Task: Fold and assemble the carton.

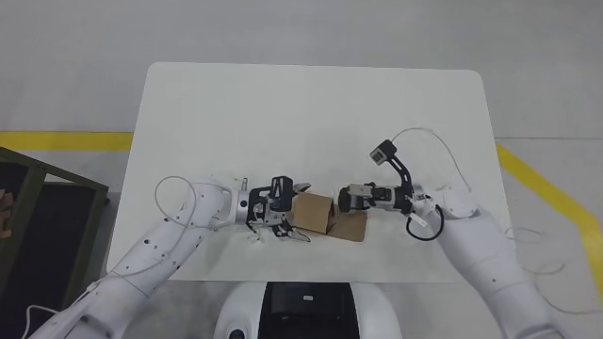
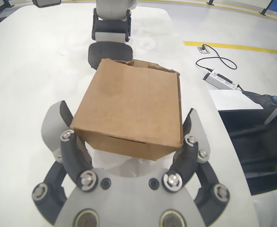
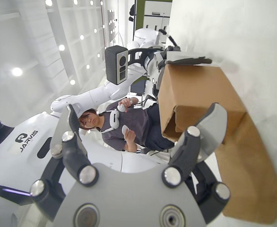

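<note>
A brown carton (image 1: 325, 217) lies on its side near the front edge of the white table (image 1: 311, 113). My left gripper (image 1: 281, 213) straddles its closed end, and in the left wrist view the fingers (image 2: 58, 119) stand on both sides of the carton (image 2: 131, 109), but the left gripper (image 2: 126, 119) is open, not shut on it. My right gripper (image 1: 352, 198) is at the opposite, open end. There the right gripper (image 3: 142, 116) stands open, with one finger (image 3: 211, 124) in front of the mouth of the carton (image 3: 195, 88). A large flap (image 3: 247, 166) lies flat on the table.
The table's front edge runs just on my side of the carton, close to both wrists. A thin white cable (image 1: 443, 151) loops over the table by the right arm. A dark green crate (image 1: 42, 217) stands on the floor to the left, and a power adapter (image 2: 221, 80) lies on the floor.
</note>
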`<control>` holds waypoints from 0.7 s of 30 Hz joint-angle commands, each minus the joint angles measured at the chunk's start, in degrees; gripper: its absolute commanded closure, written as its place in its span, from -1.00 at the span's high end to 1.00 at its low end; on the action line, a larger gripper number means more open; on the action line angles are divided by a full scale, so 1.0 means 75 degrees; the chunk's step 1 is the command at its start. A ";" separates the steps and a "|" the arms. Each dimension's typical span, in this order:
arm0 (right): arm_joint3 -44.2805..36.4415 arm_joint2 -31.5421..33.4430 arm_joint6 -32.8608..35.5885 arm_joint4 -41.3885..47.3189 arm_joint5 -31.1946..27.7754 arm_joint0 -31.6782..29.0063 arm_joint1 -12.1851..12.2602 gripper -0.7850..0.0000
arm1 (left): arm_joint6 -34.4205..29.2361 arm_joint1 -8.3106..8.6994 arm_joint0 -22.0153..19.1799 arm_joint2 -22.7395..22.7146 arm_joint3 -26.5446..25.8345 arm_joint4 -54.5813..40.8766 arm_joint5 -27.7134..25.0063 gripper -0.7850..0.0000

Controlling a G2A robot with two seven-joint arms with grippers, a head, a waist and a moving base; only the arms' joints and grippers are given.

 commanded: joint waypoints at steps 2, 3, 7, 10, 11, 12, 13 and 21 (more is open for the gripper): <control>-0.0414 0.0425 -0.0036 -0.0391 0.0257 -0.0191 0.0158 1.00 | 0.0024 0.0007 0.0019 -0.0014 -0.0013 0.0014 0.0024 1.00; -0.0631 0.0618 -0.0068 -0.0604 0.0388 -0.0300 0.0232 1.00 | 0.0025 0.0013 0.0024 -0.0026 -0.0019 0.0029 0.0036 1.00; -0.1277 0.1130 -0.0054 -0.1119 0.0785 -0.0675 0.0427 1.00 | 0.0057 0.0031 0.0058 -0.0065 -0.0045 0.0052 0.0065 1.00; -0.1851 0.1571 -0.0017 -0.1546 0.1158 -0.1129 0.0591 1.00 | 0.0069 0.0047 0.0089 -0.0103 -0.0059 0.0059 0.0084 1.00; -0.2014 0.1702 -0.0015 -0.1654 0.1244 -0.1288 0.0637 1.00 | 0.0080 0.0051 0.0100 -0.0112 -0.0071 0.0064 0.0092 1.00; -0.2120 0.1786 -0.0025 -0.1689 0.1299 -0.1399 0.0663 1.00 | 0.0085 0.0054 0.0108 -0.0120 -0.0073 0.0065 0.0106 1.00; -0.2281 0.1903 -0.0033 -0.1718 0.1374 -0.1576 0.0700 1.00 | 0.0090 0.0059 0.0119 -0.0128 -0.0079 0.0071 0.0112 1.00; -0.3002 0.2436 -0.0340 -0.1766 0.1522 -0.2729 0.0861 1.00 | 0.0084 0.0090 0.0190 -0.0191 -0.0131 0.0081 0.0131 1.00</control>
